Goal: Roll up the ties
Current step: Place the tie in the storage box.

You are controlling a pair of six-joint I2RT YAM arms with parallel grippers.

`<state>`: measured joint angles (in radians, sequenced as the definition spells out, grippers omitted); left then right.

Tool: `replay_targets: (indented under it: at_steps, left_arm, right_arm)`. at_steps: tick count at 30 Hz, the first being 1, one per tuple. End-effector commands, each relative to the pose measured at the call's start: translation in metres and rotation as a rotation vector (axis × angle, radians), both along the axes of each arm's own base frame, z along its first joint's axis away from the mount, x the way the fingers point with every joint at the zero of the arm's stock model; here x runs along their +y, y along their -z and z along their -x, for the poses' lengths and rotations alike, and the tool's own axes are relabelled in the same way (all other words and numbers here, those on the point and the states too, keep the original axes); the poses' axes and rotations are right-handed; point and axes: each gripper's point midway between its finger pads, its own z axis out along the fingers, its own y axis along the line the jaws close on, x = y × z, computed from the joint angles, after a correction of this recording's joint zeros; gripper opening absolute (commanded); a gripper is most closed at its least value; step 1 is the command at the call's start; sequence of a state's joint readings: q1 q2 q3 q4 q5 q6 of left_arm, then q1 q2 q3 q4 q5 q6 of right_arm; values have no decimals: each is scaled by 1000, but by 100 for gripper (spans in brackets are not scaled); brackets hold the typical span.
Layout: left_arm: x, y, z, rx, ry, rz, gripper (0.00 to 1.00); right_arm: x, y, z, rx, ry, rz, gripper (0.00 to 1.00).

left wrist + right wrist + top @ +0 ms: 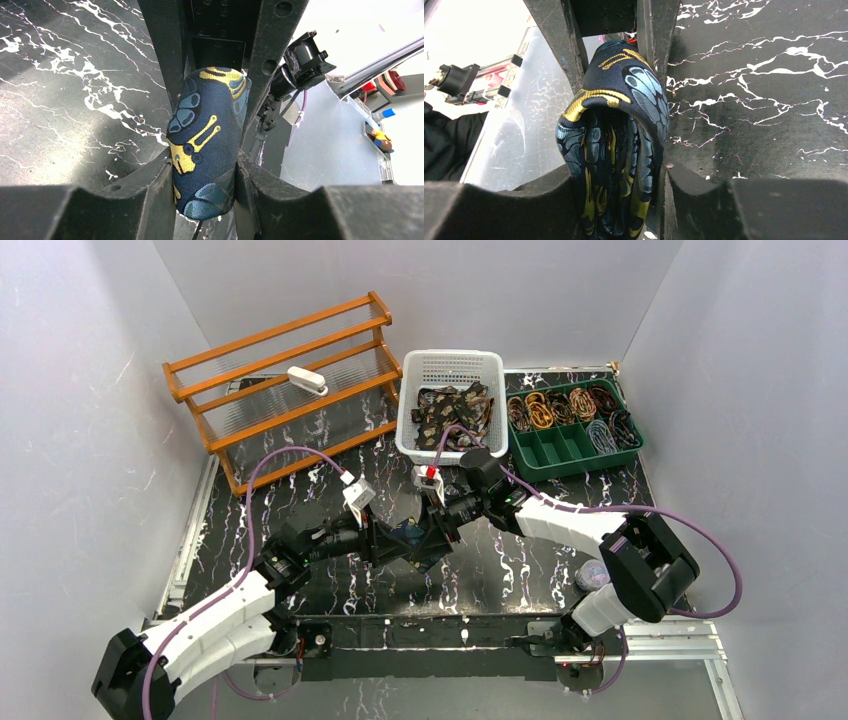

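The black marbled tabletop (520,575) is occupied at the back by a wooden rack (290,370), which is set to the left of the white basket (452,362). Just beside the basket, on its right, a green tray (575,450) is placed, and rolled ties (560,408) are seen in its rear compartments. Loose brown ties (455,415) are heaped inside the basket itself.

In front of the basket, toward the arm bases, a blue tie (205,145) with gold and teal paisley is held as a compact bundle. Its wound layers are shown edge-on in the right wrist view. The left tool (205,192) is closed on the blue tie from one side, and the right tool (616,200) is clamped on it from the opposite side, so the bundle is pinched by both pairs of fingers at once. Whether the bundle is resting on the tabletop or lifted off it cannot be told.

The winding of this tie is judged to be done or nearly done, and the step in hand is taken to be the securing of the roll. For the next move, one tool would have to be released without the layers springing open, so a firm grip is needed from the other. The roll could then be carried to the right of the basket and set into a free compartment of the tray.
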<state>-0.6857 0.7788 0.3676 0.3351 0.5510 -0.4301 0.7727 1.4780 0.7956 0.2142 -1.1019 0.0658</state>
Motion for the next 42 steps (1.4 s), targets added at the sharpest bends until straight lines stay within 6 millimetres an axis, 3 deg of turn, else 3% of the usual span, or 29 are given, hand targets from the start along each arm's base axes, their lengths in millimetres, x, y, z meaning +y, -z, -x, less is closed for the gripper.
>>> replay_targets:
  at_steps: [1, 8, 13, 14, 19, 25, 29, 32, 35, 42]
  left_arm:
    - [3, -20, -12, -88, -55, 38, 8]
    - [3, -20, -10, -78, -49, 41, 14]
    - [4, -20, -12, -61, -68, 40, 36]
    - [5, -20, -14, -59, -81, 39, 44]
    - [10, -20, -22, -54, -144, 33, 64]
    - [17, -17, -30, -40, -211, 0, 77]
    - [34, -20, -43, -46, -343, -14, 84]
    - [55, -19, -53, -28, -485, -30, 98]
    - [75, -20, -59, -22, -602, -46, 98]
    - [130, -12, -69, 56, -903, -136, 98]
  right_arm:
    - [-6, -2, 13, 34, -35, 13, 41]
    - [-6, -6, 13, 32, -36, 10, 27]
    - [-6, -10, 12, 27, -35, 9, 19]
    - [-6, -9, 12, 29, -33, 14, 18]
    - [-6, -2, 8, 31, 3, 51, 16]
    - [-5, 9, -3, 14, 78, 104, 10]
    - [-4, 21, -20, -15, 179, 173, 10]
    - [-5, 28, -40, -54, 294, 238, 6]
    - [-13, 33, -57, -88, 409, 311, 3]
    - [-35, 24, -96, -162, 675, 440, 2]
